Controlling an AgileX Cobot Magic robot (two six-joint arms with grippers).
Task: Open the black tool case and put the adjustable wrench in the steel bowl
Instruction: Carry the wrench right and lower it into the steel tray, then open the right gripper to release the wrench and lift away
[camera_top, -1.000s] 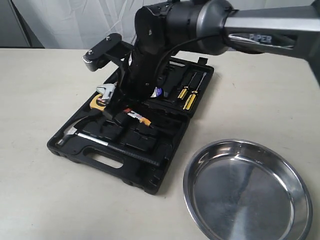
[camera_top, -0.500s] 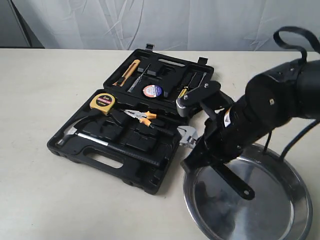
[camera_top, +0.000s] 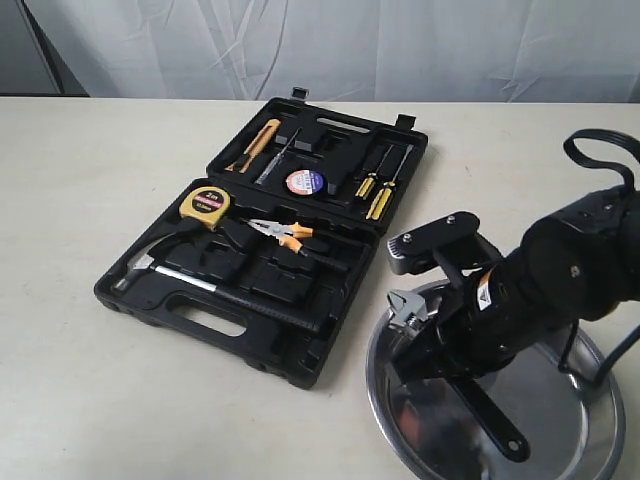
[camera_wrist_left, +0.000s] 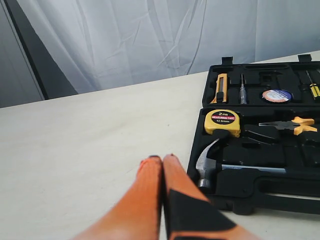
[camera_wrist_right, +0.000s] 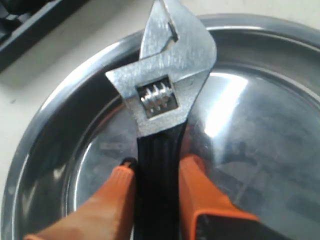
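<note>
Orange-padded jaws of the right gripper (camera_wrist_right: 157, 167): pinching the black handle of the adjustable wrench (camera_wrist_right: 162, 75), just below its silver head.

Wrench: rigid metal, probably head-heavy, slick on the bright parts. The black handle is the surer hold, as taken.

Position: over the steel bowl (camera_wrist_right: 270, 55), head toward the rim nearest the case. Whether the handle end touches the bowl cannot be told.

Bowl: hard and smooth, so a released wrench would likely clatter and slide.

Adjacent: black tool case (camera_top: 262, 345), open flat on the surface (camera_top: 90, 180), holding hammer (camera_top: 140, 268), pliers (camera_top: 283, 232) and tape measure (camera_top: 205, 203). Nothing stands between wrench and bowl.

Jaws of the left gripper (camera_wrist_left: 162, 160): pressed together, empty, near the case's hammer corner.
</note>
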